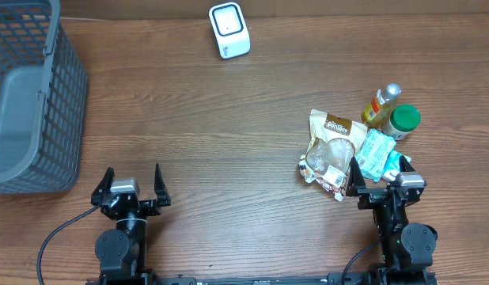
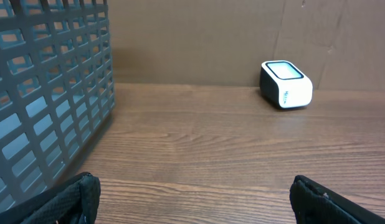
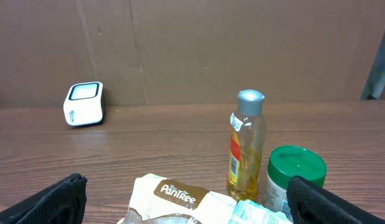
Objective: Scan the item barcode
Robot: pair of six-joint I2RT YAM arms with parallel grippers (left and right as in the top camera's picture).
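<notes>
A white barcode scanner (image 1: 229,31) stands at the table's far middle, also seen as the scanner (image 2: 286,84) and the scanner (image 3: 84,103) in the wrist views. Items cluster at the right: a cream Pantree snack bag (image 1: 331,150), a yellow oil bottle (image 1: 380,107), a green-lidded jar (image 1: 402,123) and a light green packet (image 1: 375,154). My right gripper (image 1: 380,178) stands open at the near edge of that cluster, the snack bag (image 3: 180,199) just ahead between its fingers. My left gripper (image 1: 131,186) stands open over bare wood at the near left.
A large grey mesh basket (image 1: 31,95) fills the far left corner, close on the left of the left gripper in the left wrist view, basket (image 2: 49,93). A cardboard wall backs the table.
</notes>
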